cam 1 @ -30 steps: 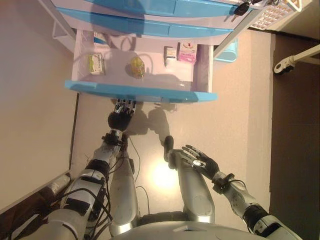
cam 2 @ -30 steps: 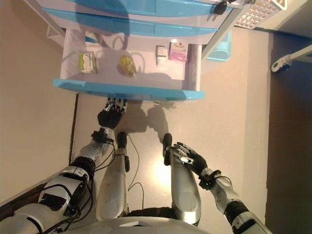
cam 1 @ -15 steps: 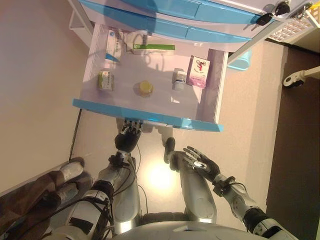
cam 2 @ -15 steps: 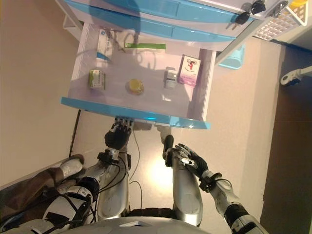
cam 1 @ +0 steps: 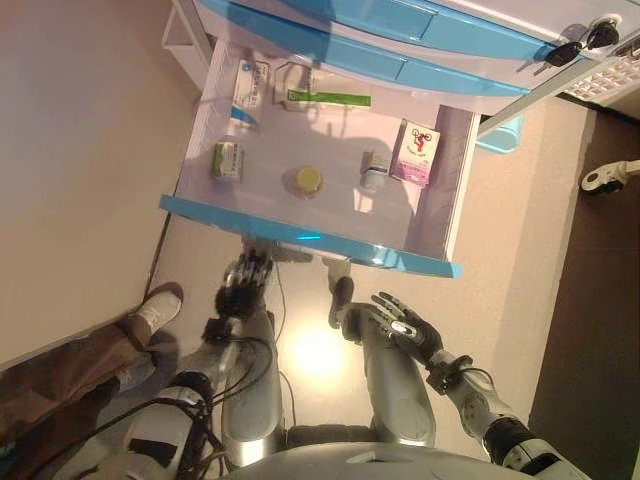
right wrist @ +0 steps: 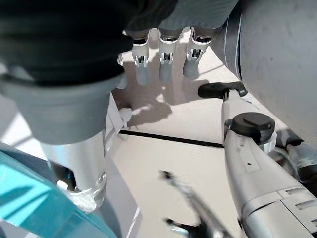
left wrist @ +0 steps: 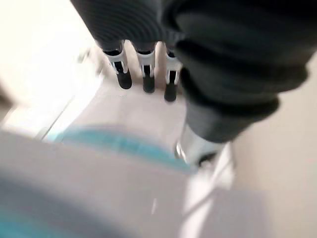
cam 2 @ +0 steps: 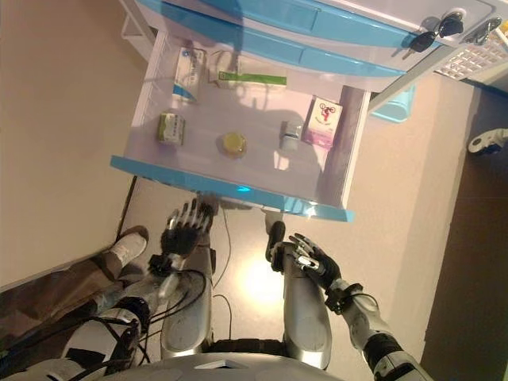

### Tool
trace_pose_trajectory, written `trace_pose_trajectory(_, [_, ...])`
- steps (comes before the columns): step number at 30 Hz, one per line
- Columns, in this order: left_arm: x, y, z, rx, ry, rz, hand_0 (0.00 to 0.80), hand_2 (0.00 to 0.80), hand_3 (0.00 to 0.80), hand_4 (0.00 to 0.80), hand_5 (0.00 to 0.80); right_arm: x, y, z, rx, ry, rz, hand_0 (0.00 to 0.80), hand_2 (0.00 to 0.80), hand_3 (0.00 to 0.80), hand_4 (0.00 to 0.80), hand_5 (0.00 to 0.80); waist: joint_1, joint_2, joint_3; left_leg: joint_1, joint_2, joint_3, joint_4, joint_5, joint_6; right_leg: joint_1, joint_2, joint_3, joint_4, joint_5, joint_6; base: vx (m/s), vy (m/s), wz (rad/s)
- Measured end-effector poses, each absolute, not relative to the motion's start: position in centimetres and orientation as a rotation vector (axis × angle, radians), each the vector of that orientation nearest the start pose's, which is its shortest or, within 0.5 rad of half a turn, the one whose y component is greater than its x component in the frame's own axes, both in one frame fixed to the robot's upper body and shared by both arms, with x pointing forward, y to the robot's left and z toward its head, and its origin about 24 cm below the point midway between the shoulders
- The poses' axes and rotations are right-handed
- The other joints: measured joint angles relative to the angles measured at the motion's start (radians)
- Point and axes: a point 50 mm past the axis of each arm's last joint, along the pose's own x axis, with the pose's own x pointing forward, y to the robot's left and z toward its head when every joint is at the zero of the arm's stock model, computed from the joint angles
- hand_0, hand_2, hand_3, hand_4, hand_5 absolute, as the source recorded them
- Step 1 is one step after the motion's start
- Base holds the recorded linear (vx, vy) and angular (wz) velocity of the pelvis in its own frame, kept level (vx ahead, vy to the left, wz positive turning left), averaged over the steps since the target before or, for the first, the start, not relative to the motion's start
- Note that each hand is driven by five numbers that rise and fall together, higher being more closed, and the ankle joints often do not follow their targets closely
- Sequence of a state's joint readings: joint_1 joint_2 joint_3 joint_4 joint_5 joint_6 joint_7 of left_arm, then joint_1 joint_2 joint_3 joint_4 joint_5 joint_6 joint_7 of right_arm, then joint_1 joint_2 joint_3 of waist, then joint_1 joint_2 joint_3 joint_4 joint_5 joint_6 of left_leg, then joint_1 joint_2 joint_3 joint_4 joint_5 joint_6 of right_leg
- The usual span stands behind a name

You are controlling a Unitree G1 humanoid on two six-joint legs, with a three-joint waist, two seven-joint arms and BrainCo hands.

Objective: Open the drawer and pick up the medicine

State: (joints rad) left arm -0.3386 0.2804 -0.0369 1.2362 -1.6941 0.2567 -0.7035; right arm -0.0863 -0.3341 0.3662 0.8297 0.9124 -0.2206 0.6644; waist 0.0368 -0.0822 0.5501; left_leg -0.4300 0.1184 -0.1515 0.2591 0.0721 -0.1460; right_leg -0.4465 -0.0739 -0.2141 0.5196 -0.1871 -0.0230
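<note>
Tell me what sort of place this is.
Probably a home-like room or test room with a storage unit: a blue-fronted plastic drawer stands open on a beige floor, holding small medicine boxes and a round yellow-lidded jar.

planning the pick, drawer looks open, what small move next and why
Probably lift the left hand over the drawer's blue front toward the green box. The drawer is pulled out, the medicines lie exposed, and that hand is open, holding nothing, just below the front. The right hand hangs open farther back.

Drawer [cam 1: 300,235] back edge hidden under the blue drawer above [cam 1: 330,20]. Small boxes [cam 2: 171,127] inside too small to identify. Left wrist view blurred. Person's leg [cam 1: 150,310] cut off at frame edge.
</note>
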Motion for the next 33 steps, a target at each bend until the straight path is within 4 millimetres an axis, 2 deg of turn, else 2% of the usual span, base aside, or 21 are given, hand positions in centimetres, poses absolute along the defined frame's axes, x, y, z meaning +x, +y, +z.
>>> trace_pose_trajectory(4, [22.9,22.8,-8.9,-1.513,0.293,0.195,0.0,0.0,0.0,0.0,0.0,20.4,-18.8,-8.2,0.523,0.436,0.439,0.0,0.0,0.0,0.0,0.0,0.0,0.0,0.0,-0.003,-0.002,0.006,0.013,-0.001,0.0,-0.004,-0.002,0.007,0.008,0.0,0.0,0.001,0.05,-0.03])
trace_pose_trajectory(15, [24.3,24.2,-8.3,-1.524,0.256,0.363,0.0,0.0,0.0,0.0,0.0,20.2,-19.6,-8.5,0.532,0.441,0.399,0.0,0.0,0.0,0.0,0.0,-0.016,-0.012,-0.001,-0.004,0.0,0.007,0.034,-0.007,-0.001,-0.003,0.0,0.015,0.021,0.0,0.001,0.01,0.011,0.0])
trace_pose_trajectory(18, [23.9,24.6,-8.5,-1.483,0.272,0.384,0.0,0.0,0.0,0.0,0.0,19.9,-20.8,-9.1,0.525,0.469,0.265,0.0,0.0,0.0,0.0,0.0,-0.012,-0.013,-0.001,-0.001,0.0,0.012,0.034,-0.008,0.0,0.0,0.0,0.017,0.016,0.0,0.001,0.011,0.001,0.0])
trace_pose_trajectory(22, [22.9,25.3,-9.1,-1.363,0.329,0.389,0.0,0.0,0.0,0.0,0.0,18.9,-22.8,-10.4,0.53,0.507,-0.006,0.0,0.0,0.0,0.0,0.0,-0.013,-0.016,-0.001,0.019,0.001,0.018,0.033,-0.011,0.001,0.026,0.001,0.017,-0.001,0.001,0.003,0.008,0.001,0.0])
trace_pose_trajectory(25, [22.0,25.7,-9.5,-1.306,0.353,0.385,0.0,0.0,0.0,0.0,0.0,18.5,-23.8,-10.4,0.543,0.485,-0.106,0.0,0.0,0.0,0.0,0.0,-0.013,-0.017,-0.001,0.029,0.001,0.021,0.033,-0.018,0.006,0.041,0.001,0.018,-0.012,0.003,0.005,0.071,-0.034,-0.03])
trace_pose_trajectory(27, [20.4,25.9,-10.0,-1.214,0.367,0.327,0.0,0.0,0.0,0.0,0.0,19.1,-24.8,-8.9,0.584,0.369,-0.212,0.0,0.0,0.0,0.0,0.0,-0.016,-0.018,-0.001,0.061,0.005,0.025,0.018,-0.022,0.008,0.076,0.003,0.022,-0.04,0.009,0.011,0.094,-0.027,-0.06])
trace_pose_trajectory(31, [15.1,26.9,-11.7,-1.119,0.421,0.337,0.0,0.0,0.0,0.0,0.0,19.8,-28.6,-4.6,0.54,0.093,-0.384,0.0,0.0,0.0,0.0,0.0,-0.01,-0.024,-0.005,0.123,0.007,0.043,-0.005,-0.036,0.019,0.146,0.006,0.037,-0.095,0.02,0.023,0.069,-0.004,-0.08])
trace_pose_trajectory(33, [13.2,27.4,-12.0,-1.083,0.435,0.35,0.0,0.0,0.0,0.0,0.0,20.0,-30.7,-2.5,0.521,-0.032,-0.456,0.0,0.0,0.0,0.0,0.0,-0.008,-0.028,-0.007,0.124,0.006,0.05,-0.007,-0.04,0.025,0.158,0.007,0.038,-0.127,0.033,0.029,0.067,0.013,-0.04])
